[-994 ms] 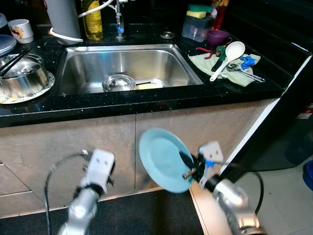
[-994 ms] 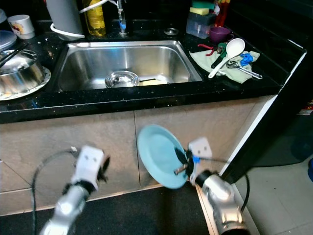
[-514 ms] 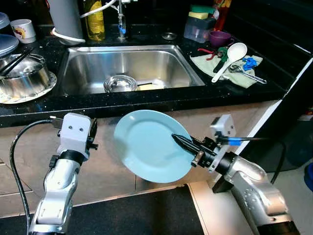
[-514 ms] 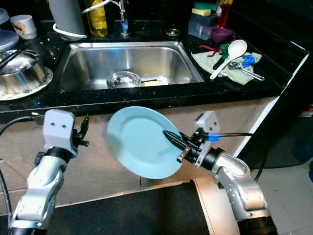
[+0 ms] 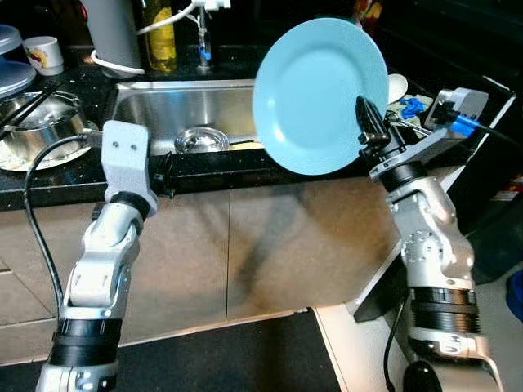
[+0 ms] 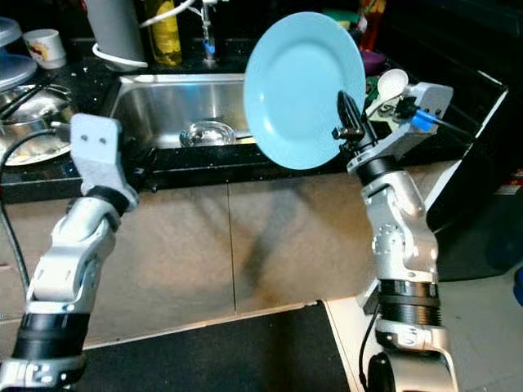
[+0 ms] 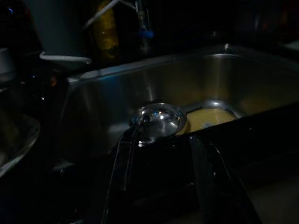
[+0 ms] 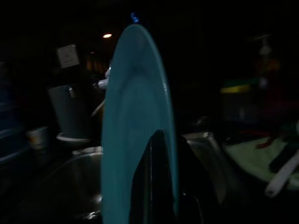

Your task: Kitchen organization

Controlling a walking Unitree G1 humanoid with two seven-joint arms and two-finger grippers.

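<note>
Two black fingers of the right gripper pinch the rim of a light blue plate, one finger lying across its face. The plate is held upright in the air, face toward the camera, above the front edge of the black counter and over the right part of the steel sink. In the right wrist view the plate appears edge-on with a dark finger against it.

The left gripper is raised at the counter's front edge, left of the plate, holding nothing; in the left wrist view its fingers stand apart, pointing into the sink.

Inside the sink sits a small steel bowl with a yellow item just beside it. On the counter to the left rests a steel pot on a patterned plate, with a white mug behind. Behind the sink stand a yellow bottle and a tap. To the right, a white spoon lies on a green cloth.
</note>
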